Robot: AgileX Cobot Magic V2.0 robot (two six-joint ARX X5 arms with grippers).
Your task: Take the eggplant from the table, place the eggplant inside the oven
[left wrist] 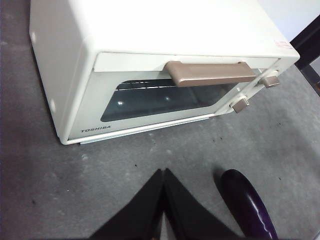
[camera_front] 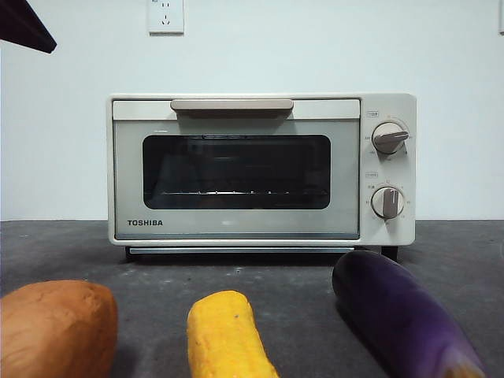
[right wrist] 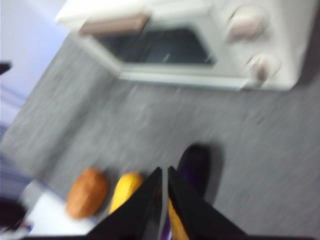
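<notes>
On the surface (camera_front: 260, 283), in front of the closed oven (camera_front: 260, 169), the eggplant (camera_front: 402, 315) lies toward the knob side, rounded end facing the oven, stem tip pointing away. A yellow corn-like piece (camera_front: 224, 335) sits just beside it, a sweet potato (camera_front: 55, 327) further along the row. Oven door is shut, handle (camera_front: 231, 105) across its top edge.

Right hand (right wrist: 164, 180) hangs above the eggplant (right wrist: 194, 165), jaws pressed together, holding nothing; the view is blurred. Left hand (left wrist: 164, 182) is likewise closed and empty, above bare surface between oven (left wrist: 150, 60) and eggplant (left wrist: 247, 205).

Judgement: step in hand is the pick. Spread the right jaws before descending, straddle the eggplant across its width near mid-length, keep clear of the corn. Glossy skin may slip; seat the jaws low on its sides. The door needs opening, probably by the left hand.
</notes>
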